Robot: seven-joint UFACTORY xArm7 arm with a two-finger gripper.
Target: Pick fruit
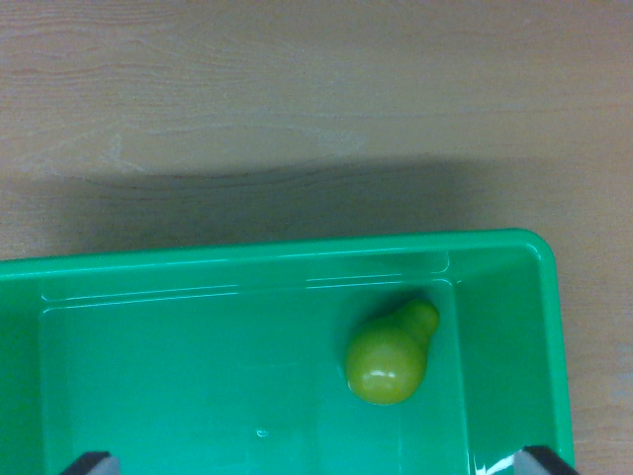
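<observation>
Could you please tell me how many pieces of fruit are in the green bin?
1: a green pear lies near the bin's far corner, toward the wrist view's right. The bin's near part is out of frame.

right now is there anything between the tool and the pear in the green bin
Nothing visible is in the way. The pear lies alone on the floor of the green bin, near its far corner at the wrist view's right. The tool shows only as two fingertips at the bottom edge, spread wide, with bare bin floor between them and the pear.
</observation>
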